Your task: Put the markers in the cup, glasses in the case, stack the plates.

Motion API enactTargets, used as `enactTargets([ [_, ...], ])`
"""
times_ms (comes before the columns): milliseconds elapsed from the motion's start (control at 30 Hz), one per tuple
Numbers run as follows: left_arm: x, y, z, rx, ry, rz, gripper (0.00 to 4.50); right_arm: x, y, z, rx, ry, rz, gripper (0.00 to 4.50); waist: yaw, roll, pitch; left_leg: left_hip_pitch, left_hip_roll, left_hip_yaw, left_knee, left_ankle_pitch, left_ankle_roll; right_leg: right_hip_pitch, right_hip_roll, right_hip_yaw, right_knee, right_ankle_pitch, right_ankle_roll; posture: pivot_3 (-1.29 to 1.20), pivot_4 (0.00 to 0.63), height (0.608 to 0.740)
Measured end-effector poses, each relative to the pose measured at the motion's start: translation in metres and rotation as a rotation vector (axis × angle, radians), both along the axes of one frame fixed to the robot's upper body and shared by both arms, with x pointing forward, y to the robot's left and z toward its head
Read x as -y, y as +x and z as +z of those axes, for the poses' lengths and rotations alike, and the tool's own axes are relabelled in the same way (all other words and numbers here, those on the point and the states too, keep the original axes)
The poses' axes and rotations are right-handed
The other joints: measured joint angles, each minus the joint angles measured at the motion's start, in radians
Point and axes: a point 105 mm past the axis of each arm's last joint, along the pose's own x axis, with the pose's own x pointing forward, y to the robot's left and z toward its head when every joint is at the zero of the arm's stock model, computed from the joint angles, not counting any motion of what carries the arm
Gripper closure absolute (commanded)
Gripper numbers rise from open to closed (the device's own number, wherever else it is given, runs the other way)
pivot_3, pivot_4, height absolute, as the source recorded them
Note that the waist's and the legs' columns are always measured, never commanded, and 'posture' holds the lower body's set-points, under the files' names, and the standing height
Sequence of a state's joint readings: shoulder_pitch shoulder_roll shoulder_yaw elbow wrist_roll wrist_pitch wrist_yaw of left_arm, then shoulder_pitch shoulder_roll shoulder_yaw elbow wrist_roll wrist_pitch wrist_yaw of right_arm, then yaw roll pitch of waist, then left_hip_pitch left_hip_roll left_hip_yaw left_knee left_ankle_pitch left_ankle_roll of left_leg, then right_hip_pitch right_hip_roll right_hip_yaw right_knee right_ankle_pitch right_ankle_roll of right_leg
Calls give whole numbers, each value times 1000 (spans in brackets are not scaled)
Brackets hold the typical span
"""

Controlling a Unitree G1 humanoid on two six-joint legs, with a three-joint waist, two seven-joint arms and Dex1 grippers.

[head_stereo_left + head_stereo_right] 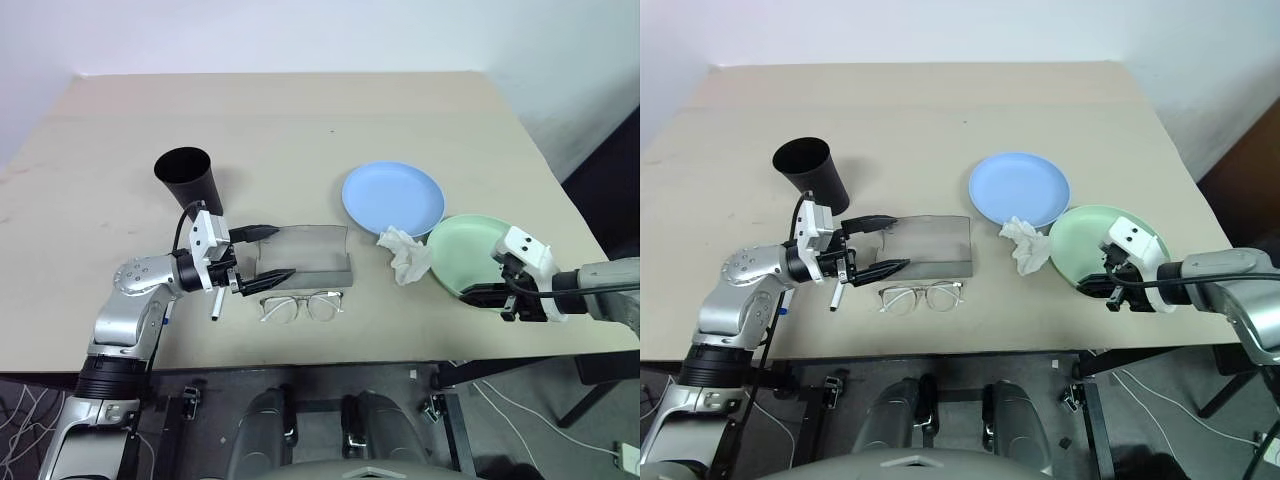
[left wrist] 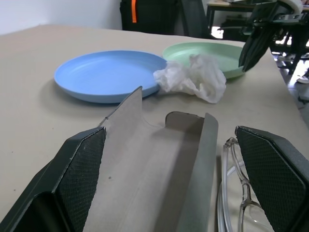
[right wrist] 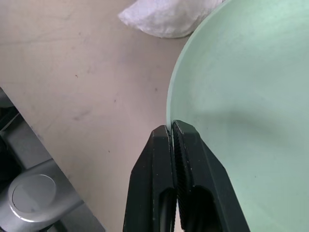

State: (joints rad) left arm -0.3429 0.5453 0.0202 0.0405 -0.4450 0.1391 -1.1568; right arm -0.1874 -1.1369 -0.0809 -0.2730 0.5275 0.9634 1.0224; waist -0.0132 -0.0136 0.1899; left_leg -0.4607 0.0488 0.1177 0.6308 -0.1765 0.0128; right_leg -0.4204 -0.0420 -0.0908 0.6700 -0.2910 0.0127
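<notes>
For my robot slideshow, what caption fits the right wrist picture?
The right gripper pinches the near rim of the green plate, with the white tissue just beyond.

Beige table point(image 1: 300, 110) — cup point(image 1: 185, 177), case point(image 1: 310, 258), glasses point(image 1: 300, 306), plates point(image 1: 392, 196), tissue point(image 1: 403, 254)

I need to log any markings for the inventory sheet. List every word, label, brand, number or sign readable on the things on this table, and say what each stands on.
No readable text anywhere in these views.
Black cup: plain, no label.
Grey case: no brand visible.
Blue plate and green plate: unmarked.
Glasses: nothing legible on the frame.
Marker: any print on it is too small to read.
Tissue: blank.
</notes>
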Motion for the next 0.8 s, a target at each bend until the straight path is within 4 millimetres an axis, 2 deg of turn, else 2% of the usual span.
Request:
enactTargets([
  [133,2,4,7,21,-3,-11,0,11,0,12,35,-16,-36,4486,1,0,0,-1,0,0,0,0,0,0,-1,0,-1,0,0,0,150,715],
  [267,2,8,7,13,-8,-12,0,27,6,42,148,-56,-100,4486,2,0,0,-1,0,0,-1,0,0,-1,-1,0,-1,0,0,0,150,715],
  [433,-1,10,6,4,-9,-7,0,29,19,76,285,-57,-118,4486,-2,1,1,-2,0,1,-1,0,0,-2,-1,0,-1,0,0,0,150,715],
  [533,-3,10,6,5,-7,1,0,17,35,117,467,-22,-89,4486,-5,2,1,-1,0,1,-1,0,0,-2,0,0,-1,0,0,0,150,715],
  [600,-4,9,6,2,-9,5,0,1,44,128,545,13,-28,4486,-5,2,1,-1,0,1,-1,0,0,-2,0,0,-1,0,0,0,150,715],
  [700,-8,5,6,1,-16,22,0,-27,59,120,578,67,97,4486,-4,2,0,-2,0,2,-1,1,3,-2,0,0,-1,2,3,0,150,715],
  [800,-12,0,6,6,-15,43,0,-51,77,101,559,107,182,4486,-2,2,1,-3,0,3,-1,2,6,-3,0,0,0,2,4,0,150,715],
])
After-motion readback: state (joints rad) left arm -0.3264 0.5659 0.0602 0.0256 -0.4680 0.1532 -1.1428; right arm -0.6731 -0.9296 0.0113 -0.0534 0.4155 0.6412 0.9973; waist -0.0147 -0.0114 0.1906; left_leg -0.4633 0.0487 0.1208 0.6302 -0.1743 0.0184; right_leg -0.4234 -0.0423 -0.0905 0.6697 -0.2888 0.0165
